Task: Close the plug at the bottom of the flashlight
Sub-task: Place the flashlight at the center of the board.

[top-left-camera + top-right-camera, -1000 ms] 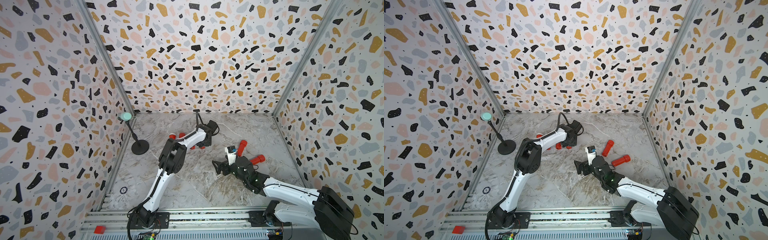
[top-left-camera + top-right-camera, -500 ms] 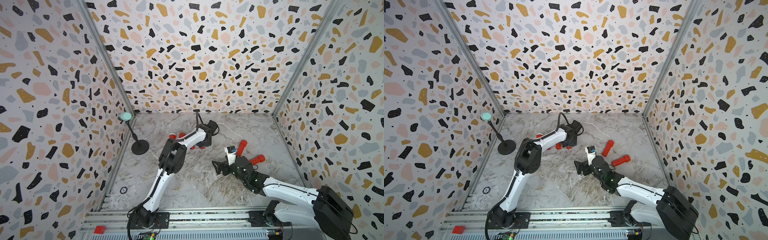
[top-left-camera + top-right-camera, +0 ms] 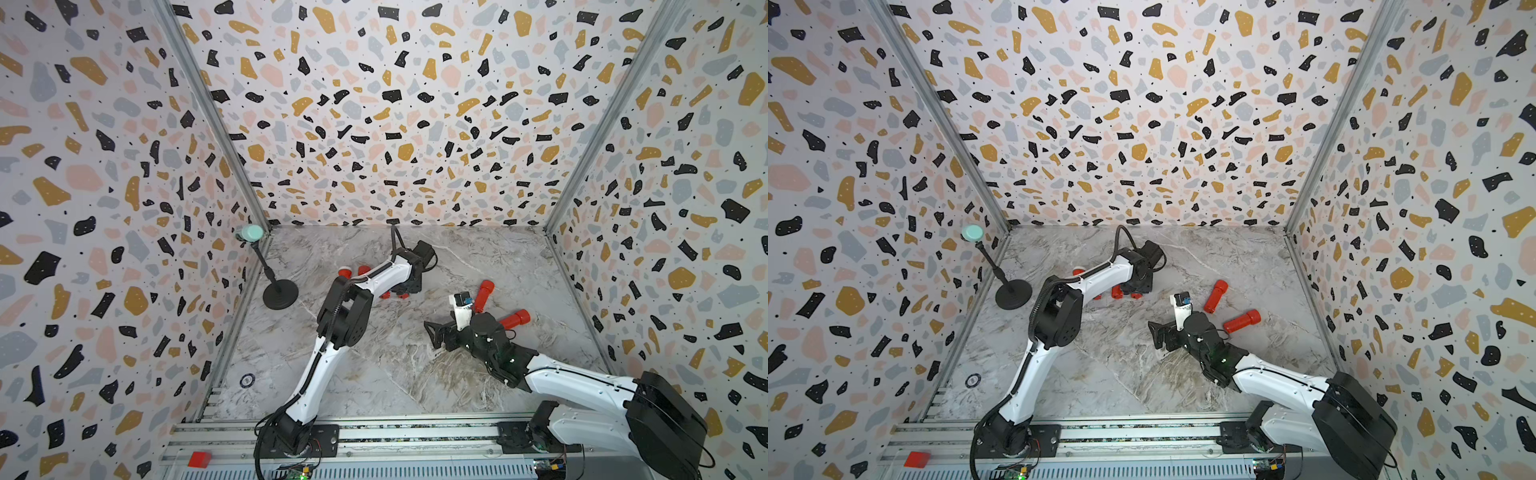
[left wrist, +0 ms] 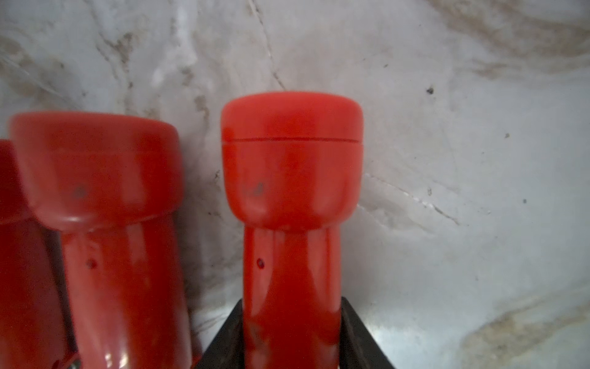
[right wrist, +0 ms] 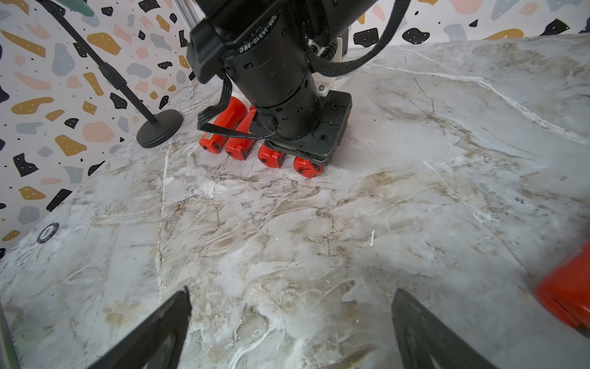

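Broadly, the marble table point(image 3: 386, 374) is being occupied by six red torches. A row of four point(image 5: 255, 150) is being kept side by side at the centre of both top views, under the left arm point(image 3: 374, 278). A loose flashlight point(image 3: 482, 294) and a second loose flashlight point(image 3: 515, 319) are being left at centre right. The right gripper point(image 5: 290, 332) is being held over bare marble with its jaws spread wide and nothing between them. The left gripper point(image 4: 292, 303) is being kept on the flashlight point(image 4: 292, 191) at the right end of the row. Its barrel is being clasped flush on both sides as it lies flat on the marble. Its long axis is being kept nearly vertical in the top views. The wide head is being pointed at the top of the frame and the tail end point(image 5: 306, 168) at the bottom. The plug there is being shown too small to be judged open or shut. By the look of it, the row is being built of finished pieces, and the two loose ones are being left for later.
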